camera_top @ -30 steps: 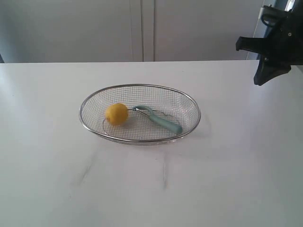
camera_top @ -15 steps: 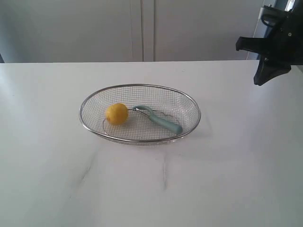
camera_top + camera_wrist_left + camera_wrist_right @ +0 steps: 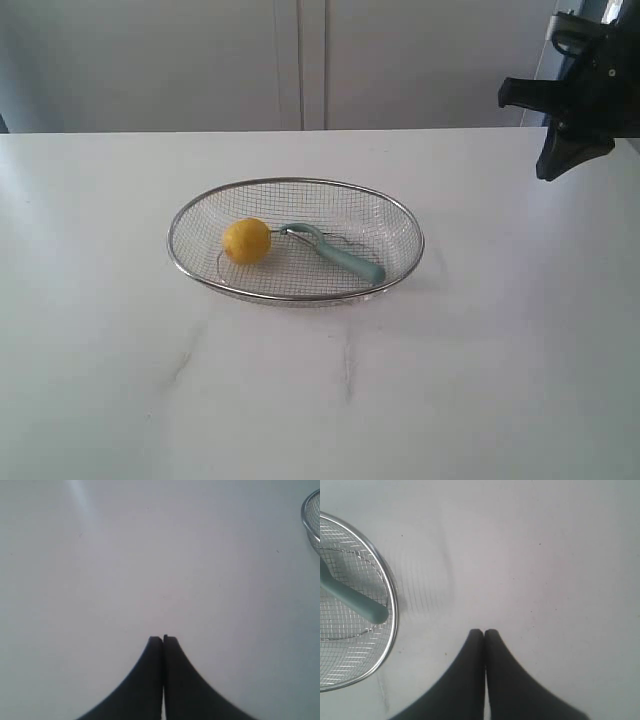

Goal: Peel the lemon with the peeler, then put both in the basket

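The yellow lemon [image 3: 246, 241] lies in the left half of the wire mesh basket [image 3: 200, 205] at the table's middle. Beside it the teal peeler [image 3: 340, 257] rests in the basket, blade head toward the lemon, handle toward the right rim. The right wrist view shows the peeler handle [image 3: 355, 601] inside the basket rim [image 3: 391, 600]. My right gripper [image 3: 484, 631] is shut and empty over bare table, well off the basket; in the exterior view it [image 3: 553, 168] hangs raised at the far right. My left gripper [image 3: 162, 638] is shut and empty over bare table, with the basket rim [image 3: 306, 507] far off.
The white table [image 3: 320, 380] spreads around the basket, with faint scuff marks [image 3: 347, 368] in front of it. A grey panelled wall [image 3: 300, 60] stands behind the far edge. The left arm is out of the exterior view.
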You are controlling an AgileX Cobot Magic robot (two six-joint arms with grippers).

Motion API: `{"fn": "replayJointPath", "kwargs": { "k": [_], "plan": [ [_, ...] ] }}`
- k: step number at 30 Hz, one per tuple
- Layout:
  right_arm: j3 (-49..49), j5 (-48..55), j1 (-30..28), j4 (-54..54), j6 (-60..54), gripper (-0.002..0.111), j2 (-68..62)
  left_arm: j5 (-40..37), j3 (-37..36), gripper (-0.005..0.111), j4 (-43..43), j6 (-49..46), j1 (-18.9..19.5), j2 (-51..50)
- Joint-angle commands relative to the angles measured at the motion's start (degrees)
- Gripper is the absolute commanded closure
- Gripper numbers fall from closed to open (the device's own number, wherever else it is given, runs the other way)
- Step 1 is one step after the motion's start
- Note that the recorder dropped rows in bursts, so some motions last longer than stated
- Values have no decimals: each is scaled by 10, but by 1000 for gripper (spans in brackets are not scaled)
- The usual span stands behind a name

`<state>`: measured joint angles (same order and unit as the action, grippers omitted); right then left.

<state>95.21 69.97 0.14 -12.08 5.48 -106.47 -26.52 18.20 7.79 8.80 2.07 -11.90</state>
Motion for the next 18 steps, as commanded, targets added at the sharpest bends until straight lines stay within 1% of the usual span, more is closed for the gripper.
{"fn": "replayJointPath", "kwargs": {
  "k": [1,4,8,12,18],
  "plan": [
    [2,0,-3,0,-4,108,7,34,-48,107,-5,4,2,40],
    [2,0,-3,0,-4,108,7,62,-78,107,-7,5,2,65],
    [2,0,-3,0,-4,108,7,80,-115,107,-9,4,2,94],
    [2,0,-3,0,-4,108,7,80,-149,107,-9,4,2,119],
    [2,0,-3,0,-4,108,7,71,-179,107,-9,4,2,119]
  ]
}}
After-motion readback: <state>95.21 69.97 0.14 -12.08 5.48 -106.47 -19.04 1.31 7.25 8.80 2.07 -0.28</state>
